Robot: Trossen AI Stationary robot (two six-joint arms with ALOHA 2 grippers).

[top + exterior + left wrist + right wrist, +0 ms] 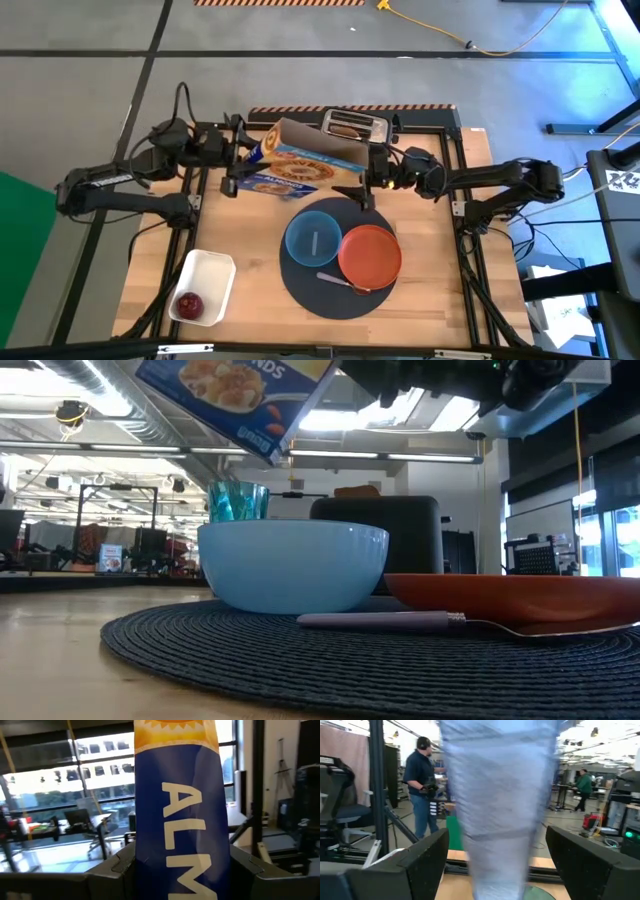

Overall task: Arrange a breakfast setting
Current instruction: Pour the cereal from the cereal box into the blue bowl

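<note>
A blue and orange cereal box (300, 165) hangs in the air over the table's far middle, between my two grippers; the low view shows it tilted (235, 395), one corner down. My left gripper (238, 172) is shut on its left end. My right gripper (368, 185) is at its right end. On the round dark mat (300, 292) stand the blue bowl (313, 238) and the orange-red plate (370, 253), with the metal spoon (338, 281) lying in front. The greenish glass (238, 500) stands behind the bowl. The red apple (188, 303) lies in the white tub (210, 270). A toast slice shows in the toaster. My left gripper pinches the box's narrow blue side (180, 870) between its two fingers (117, 870), near the left end. The fingers come level from the table's left. The box is lifted clear and tilted. My right gripper comes level from the table's right at the box's right end (356, 168). In its wrist view a pale, blurred face (497, 820) stands between the two fingers (427, 862). Which part it has cannot be told.
A metal toaster (355, 125) stands at the far edge just behind the box. The white tub stands at the near left corner. Bare wood lies at the table's right (440, 270) and between the tub and the mat.
</note>
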